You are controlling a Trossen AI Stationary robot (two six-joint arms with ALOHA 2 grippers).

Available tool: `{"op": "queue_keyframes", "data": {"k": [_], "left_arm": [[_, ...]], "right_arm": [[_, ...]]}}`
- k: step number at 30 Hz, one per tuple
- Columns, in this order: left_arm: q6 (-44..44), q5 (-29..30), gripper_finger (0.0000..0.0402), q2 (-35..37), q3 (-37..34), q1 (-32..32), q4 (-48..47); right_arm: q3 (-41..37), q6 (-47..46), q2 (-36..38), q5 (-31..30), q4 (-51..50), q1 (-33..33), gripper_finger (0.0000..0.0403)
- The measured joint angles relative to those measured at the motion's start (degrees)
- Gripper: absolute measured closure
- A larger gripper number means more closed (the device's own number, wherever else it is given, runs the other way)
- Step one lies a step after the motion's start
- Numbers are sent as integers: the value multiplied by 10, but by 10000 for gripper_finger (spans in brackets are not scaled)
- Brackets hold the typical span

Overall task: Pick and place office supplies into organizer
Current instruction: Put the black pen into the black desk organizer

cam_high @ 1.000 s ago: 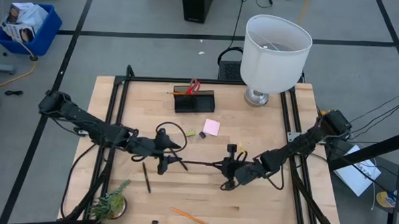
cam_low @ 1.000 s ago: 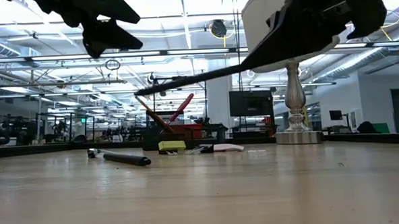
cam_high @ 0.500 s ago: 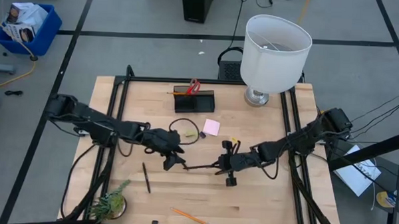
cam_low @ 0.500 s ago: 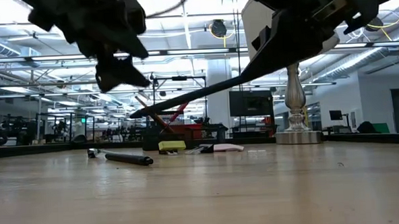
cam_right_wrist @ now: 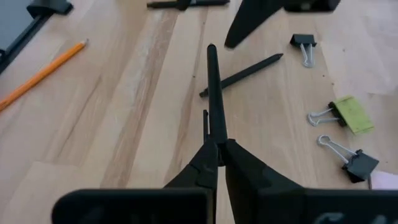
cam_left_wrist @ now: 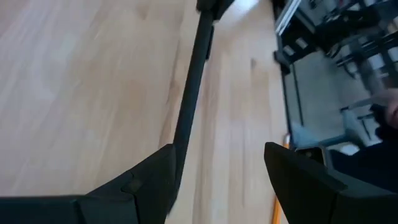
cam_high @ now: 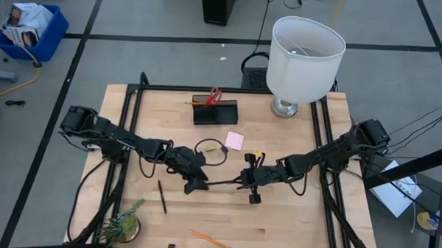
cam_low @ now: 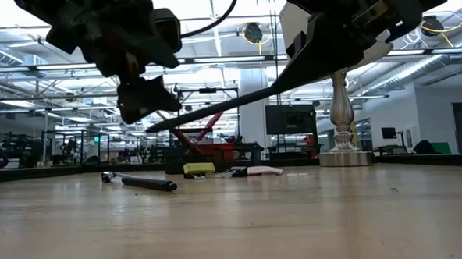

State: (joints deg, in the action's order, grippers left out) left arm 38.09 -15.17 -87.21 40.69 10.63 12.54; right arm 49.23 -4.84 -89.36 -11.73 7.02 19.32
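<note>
My right gripper (cam_high: 248, 181) is shut on a black pen (cam_high: 222, 183) that points toward the table's left, above the middle of the table. My left gripper (cam_high: 197, 185) is open at the pen's free end (cam_left_wrist: 177, 140), which lies by one finger (cam_left_wrist: 155, 171). The black organizer (cam_high: 215, 111) stands near the far edge with the red-handled scissors (cam_high: 214, 96) and an orange pencil upright in it. A second black pen (cam_high: 162, 196), an orange pencil (cam_high: 209, 240), the pink pad (cam_high: 234, 141), the yellow-green eraser (cam_right_wrist: 351, 115) and black clips (cam_right_wrist: 354, 163) lie flat on the table. My right gripper pinches the pen between its two fingers at the end nearest the table's right (cam_right_wrist: 215, 127). The fingers come from the right, slanting down, and the pen runs on ahead along them. It is lifted clear of the table, its free end (cam_low: 149, 128) lower. My left gripper: I cannot tell whether its finger touches the pen's free end.
A white-shaded lamp (cam_high: 304, 57) stands at the far right corner. A small green plant (cam_high: 121, 225) sits at the near left corner. A black frame rail (cam_high: 129, 121) runs along the table's sides. Bare wood lies between the grippers and the near edge.
My left gripper has moved toward the table's right and down, up to the pen's free end. My right gripper has barely moved with the pen, and the pen's free end has dipped.
</note>
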Motion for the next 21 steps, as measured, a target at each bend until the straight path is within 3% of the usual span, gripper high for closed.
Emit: {"op": "queue_keyframes", "data": {"k": [14,21], "left_arm": [[13,2,153,-17,0,5,2],[13,6,219,-17,0,9,19]], "right_arm": [[0,13,0,15,22,-7,394],[0,15,0,15,29,-10,394]]}}
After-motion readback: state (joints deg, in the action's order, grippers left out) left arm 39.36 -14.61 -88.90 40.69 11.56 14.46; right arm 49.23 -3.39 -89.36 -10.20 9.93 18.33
